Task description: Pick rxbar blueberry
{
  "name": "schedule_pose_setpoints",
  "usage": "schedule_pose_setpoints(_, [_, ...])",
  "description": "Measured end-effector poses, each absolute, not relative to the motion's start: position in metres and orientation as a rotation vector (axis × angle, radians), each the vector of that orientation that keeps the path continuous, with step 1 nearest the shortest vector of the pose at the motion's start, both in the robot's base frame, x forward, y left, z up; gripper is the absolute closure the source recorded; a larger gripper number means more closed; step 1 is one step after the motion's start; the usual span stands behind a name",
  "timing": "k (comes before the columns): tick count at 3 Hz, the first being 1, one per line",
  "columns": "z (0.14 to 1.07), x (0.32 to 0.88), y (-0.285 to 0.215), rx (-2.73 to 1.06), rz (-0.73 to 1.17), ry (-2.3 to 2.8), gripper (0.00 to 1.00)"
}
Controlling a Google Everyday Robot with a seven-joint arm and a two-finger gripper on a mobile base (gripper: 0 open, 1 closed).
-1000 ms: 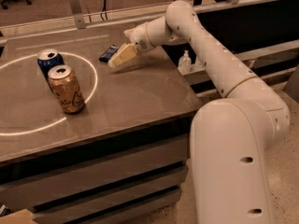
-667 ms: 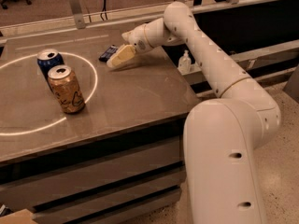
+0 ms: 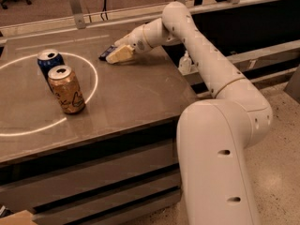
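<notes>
Arm (image 3: 206, 64) shifted slightly; claw (image 3: 121, 54) apparently covering one end of rxbar blueberry (image 3: 106, 53); grip unclear.

The grey-brown table (image 3: 136, 95) has a thin white ring (image 3: 95, 76) marked on its left part. Inside the ring two cans stand upright, touching or nearly so: a blue can (image 3: 48, 61) behind and a gold can (image 3: 67, 89) in front. Toward the far edge, outside the ring, the bar (image 3: 107, 53) lies flat, with the gripper (image 3: 120, 54) low over its right end.
</notes>
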State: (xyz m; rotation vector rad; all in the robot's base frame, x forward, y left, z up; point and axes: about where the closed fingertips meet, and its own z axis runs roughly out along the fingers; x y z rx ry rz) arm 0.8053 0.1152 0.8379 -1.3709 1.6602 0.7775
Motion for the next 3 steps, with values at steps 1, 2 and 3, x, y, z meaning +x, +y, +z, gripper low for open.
schedule_pose_setpoints(1, [0.840,0.805,0.118,-1.387,0.783,1.656,0.76])
schedule_pose_setpoints(2, [0.846,0.805,0.119,-1.385,0.788,1.634,0.98])
schedule_pose_setpoints(3, [0.874,0.791,0.118,-1.407,0.824,1.561,1.00])
